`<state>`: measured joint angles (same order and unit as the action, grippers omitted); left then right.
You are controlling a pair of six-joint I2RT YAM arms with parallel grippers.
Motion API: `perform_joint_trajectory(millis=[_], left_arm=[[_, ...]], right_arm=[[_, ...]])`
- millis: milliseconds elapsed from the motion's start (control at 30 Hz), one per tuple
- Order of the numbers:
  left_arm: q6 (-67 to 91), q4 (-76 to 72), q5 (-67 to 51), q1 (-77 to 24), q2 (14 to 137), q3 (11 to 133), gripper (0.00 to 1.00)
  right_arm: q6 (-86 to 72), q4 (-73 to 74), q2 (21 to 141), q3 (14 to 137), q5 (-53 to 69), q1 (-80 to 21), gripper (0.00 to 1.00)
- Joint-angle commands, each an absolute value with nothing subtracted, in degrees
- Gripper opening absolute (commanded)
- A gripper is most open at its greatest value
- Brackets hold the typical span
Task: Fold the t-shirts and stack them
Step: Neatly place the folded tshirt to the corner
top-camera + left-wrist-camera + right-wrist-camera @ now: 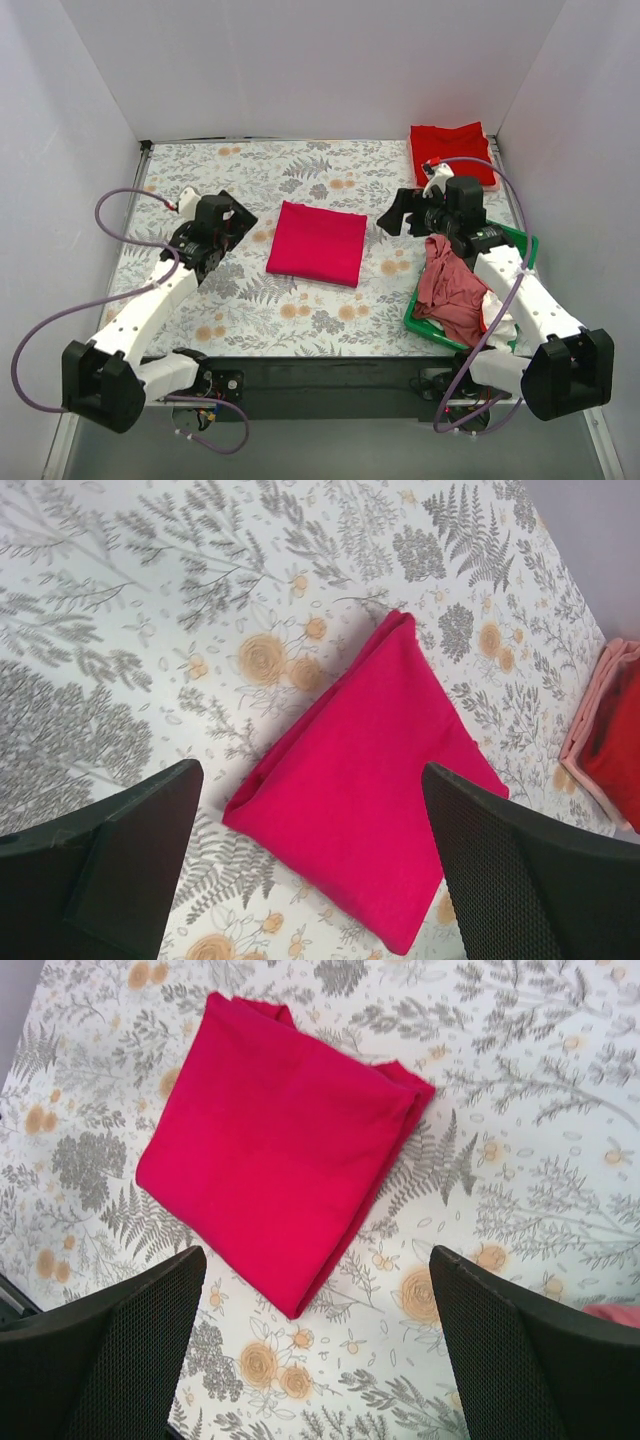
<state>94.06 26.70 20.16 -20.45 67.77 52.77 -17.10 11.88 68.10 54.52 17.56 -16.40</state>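
A magenta-crimson t-shirt [317,243] lies folded into a square in the middle of the table; it also shows in the left wrist view [375,780] and the right wrist view [275,1140]. My left gripper [237,222] is open and empty, just left of it. My right gripper [395,214] is open and empty, just right of it. A brighter red t-shirt [452,150] lies folded at the back right on a pale pink one; it also shows in the left wrist view [615,735]. A dusty-pink t-shirt [452,290] hangs crumpled over the green tray, with white cloth beneath.
The green plastic tray [522,246] sits at the right near edge under the right arm. The table has a floral cloth [250,300]. White walls close the back and both sides.
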Motion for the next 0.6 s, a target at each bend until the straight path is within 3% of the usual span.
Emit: perform_joint_trajectory(millis=[0,233,567], left_arm=[[97.29,29.00,22.33,-20.30,61.28,47.38,0.91],[100.98,30.41,20.32,-20.30,50.64,37.01,0.92],[100.02,30.67,17.76,-20.30,50.54,33.14,0.93]], right_arm=[[-20.74,7.21,66.37,50.63,17.04,-16.26,0.98],[-24.16,4.84,65.39,44.92,20.03,-16.43,0.97],[-26.10,1.14,74.17,43.85,16.88,-20.30,0.93]])
